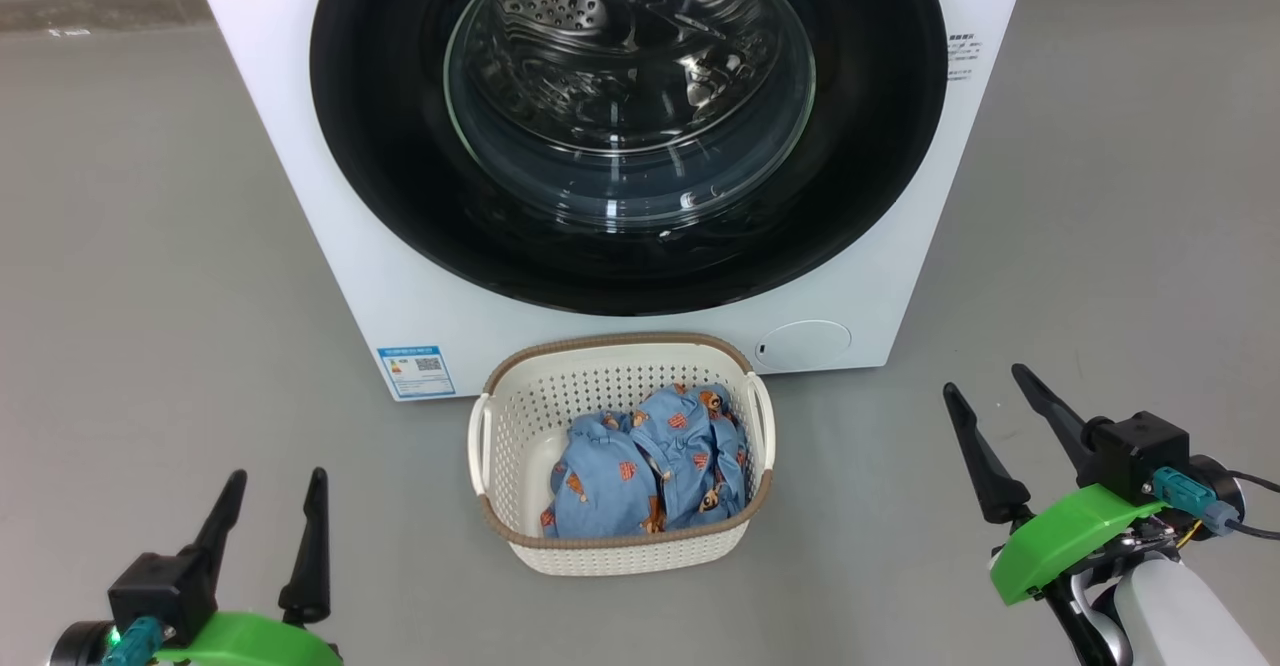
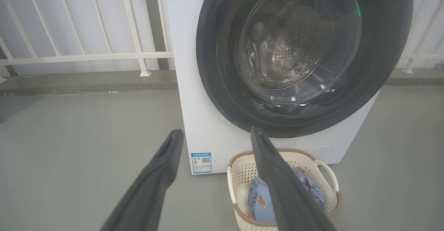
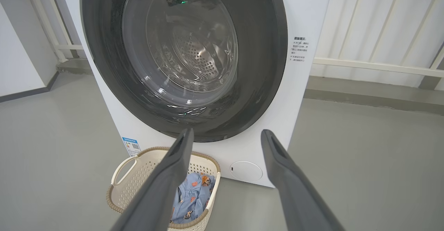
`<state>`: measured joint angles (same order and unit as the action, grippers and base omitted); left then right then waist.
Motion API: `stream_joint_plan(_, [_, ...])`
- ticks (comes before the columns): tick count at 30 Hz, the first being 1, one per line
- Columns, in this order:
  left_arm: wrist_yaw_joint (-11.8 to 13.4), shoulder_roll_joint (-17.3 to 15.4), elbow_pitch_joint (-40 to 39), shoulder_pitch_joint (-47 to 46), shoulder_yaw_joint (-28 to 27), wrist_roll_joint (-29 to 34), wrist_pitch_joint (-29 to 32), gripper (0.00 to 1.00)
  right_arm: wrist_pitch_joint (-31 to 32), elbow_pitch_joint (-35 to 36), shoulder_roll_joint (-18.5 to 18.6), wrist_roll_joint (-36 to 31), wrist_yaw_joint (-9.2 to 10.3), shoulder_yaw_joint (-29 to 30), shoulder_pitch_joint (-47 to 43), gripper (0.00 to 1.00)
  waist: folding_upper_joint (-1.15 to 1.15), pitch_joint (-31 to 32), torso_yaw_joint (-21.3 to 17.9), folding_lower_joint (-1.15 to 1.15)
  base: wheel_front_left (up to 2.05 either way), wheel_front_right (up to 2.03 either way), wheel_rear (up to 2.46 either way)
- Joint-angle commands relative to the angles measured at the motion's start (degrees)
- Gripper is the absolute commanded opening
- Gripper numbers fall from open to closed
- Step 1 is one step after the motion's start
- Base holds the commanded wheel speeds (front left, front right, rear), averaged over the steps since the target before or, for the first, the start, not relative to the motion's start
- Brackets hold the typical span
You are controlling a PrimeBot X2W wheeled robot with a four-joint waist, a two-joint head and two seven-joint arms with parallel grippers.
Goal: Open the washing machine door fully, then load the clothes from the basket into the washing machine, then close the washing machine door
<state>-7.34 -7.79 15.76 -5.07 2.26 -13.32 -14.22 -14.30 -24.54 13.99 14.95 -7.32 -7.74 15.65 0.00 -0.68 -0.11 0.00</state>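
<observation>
**While the door is shut, both grippers hang open and empty short of it**

Since loading cannot begin until the washing machine door (image 1: 630, 116) swings out, the coming move turns on where that door lies: straight ahead of and above both grippers, its round face upright and turned toward the robot, flat against the washing machine (image 1: 330, 276). Being round, it offers no long axis, and I cannot make out a handle or hinge on either edge.

The left gripper (image 1: 279, 473) sits at the lower left, its fingers spread wide with nothing between them. The right gripper (image 1: 983, 377) is equally wide and empty, and sits further up the head view, so it looks a little nearer the machine.

Between the two arms, the basket (image 1: 520, 416) stands on the grey floor (image 1: 150, 246), just in front of the machine's base, with the clothes (image 1: 650, 466) bundled inside. It lies below the door's lower rim and could obstruct a low, central reach. The blue label sticker (image 1: 416, 370) and small round white flap (image 1: 803, 343) flank it.
</observation>
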Motion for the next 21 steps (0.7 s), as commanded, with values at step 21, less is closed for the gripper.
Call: stream_joint_plan(21, [1.07, 0.51, 0.77, -2.88, -6.62, 0.74, -0.78, 1.00, -0.70, 0.63, -1.58, -2.83, -0.17, 3.48, 1.47, 1.00, 0.00, 0.23, -0.19, 0.00, 0.00, 0.00, 0.00])
